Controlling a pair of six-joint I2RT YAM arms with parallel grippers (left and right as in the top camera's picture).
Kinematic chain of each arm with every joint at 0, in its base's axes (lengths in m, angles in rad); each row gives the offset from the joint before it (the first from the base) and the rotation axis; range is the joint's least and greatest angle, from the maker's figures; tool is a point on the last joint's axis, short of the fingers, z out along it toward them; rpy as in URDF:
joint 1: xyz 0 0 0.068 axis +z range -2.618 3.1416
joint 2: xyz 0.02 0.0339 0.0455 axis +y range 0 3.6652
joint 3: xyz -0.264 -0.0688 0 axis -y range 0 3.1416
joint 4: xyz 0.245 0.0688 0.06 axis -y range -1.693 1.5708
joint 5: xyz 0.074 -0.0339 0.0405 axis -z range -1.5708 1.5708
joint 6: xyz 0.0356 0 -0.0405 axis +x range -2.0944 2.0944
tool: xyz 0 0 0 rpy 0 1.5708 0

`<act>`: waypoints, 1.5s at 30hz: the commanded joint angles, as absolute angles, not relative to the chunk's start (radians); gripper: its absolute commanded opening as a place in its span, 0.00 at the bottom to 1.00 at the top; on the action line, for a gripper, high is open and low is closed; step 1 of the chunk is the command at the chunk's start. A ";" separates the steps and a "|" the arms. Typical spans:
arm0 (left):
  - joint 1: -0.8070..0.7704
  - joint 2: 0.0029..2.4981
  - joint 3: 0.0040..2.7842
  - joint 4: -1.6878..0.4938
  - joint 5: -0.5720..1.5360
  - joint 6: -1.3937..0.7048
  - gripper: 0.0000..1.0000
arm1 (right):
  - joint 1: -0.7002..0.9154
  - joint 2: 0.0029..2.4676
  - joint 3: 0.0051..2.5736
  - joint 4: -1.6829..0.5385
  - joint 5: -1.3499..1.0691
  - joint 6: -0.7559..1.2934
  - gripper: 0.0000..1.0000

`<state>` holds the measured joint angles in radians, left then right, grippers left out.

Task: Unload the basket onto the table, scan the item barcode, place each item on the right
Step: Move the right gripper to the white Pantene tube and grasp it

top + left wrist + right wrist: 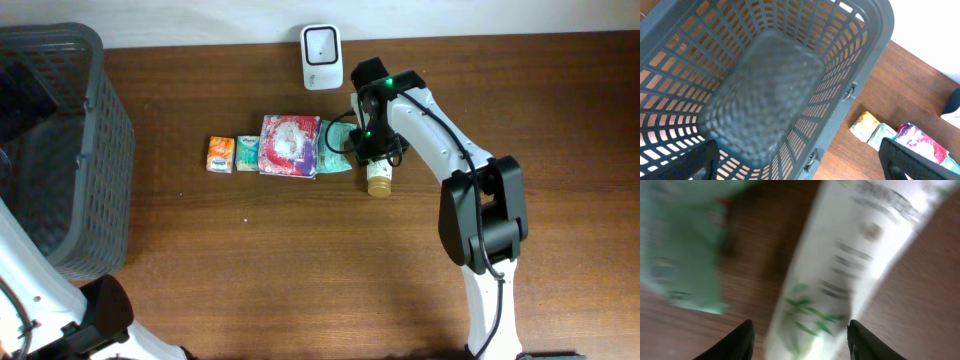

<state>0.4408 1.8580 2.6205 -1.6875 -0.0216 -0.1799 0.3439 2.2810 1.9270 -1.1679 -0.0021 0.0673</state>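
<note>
Right now the right gripper [801,332] is straddling the white leaf-printed tube [840,270], fingers half spread, not yet pinching it.

grey basket [855,30] fills view | pkts [866,125] just beside, on table [900,85] | left claw [805,167] wide

The counter [300,260] is brown wood grain, smooth with a faint sheen. The basket [100,150] is a grey, matt plastic lattice. The tube [840,280] is glossy white plastic with printed lettering, and the scanner [321,44] is smooth white plastic. The packets [290,146] are shiny printed film.
</note>
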 commanded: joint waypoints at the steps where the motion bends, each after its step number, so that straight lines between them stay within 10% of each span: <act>1: 0.445 1.859 2.618 -1.688 -0.018 -0.186 0.99 | 0.347 2.301 1.918 -1.202 0.190 0.141 0.54; 13: 0.445 1.858 2.619 -1.688 -0.018 -0.186 0.99 | 0.281 2.299 1.945 -1.409 0.353 0.259 0.56; 18: 0.445 1.859 2.619 -1.688 -0.018 -0.186 0.99 | 0.346 2.299 2.022 -1.439 0.344 0.082 0.79; 25: 0.445 1.859 2.619 -1.688 -0.018 -0.186 0.99 | 0.424 2.299 1.973 -1.259 0.353 0.061 0.79; 40: 0.445 1.858 2.618 -1.688 -0.018 -0.186 0.99 | 0.440 2.299 1.737 -0.945 0.595 0.060 0.64; 45: 0.445 1.859 2.619 -1.688 -0.018 -0.186 0.99 | 0.438 2.299 1.685 -0.891 0.580 0.060 0.34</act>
<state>0.4408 1.8580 2.6205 -1.6875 -0.0219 -0.1799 0.4377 2.2936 1.7172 -0.8856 0.5919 0.0494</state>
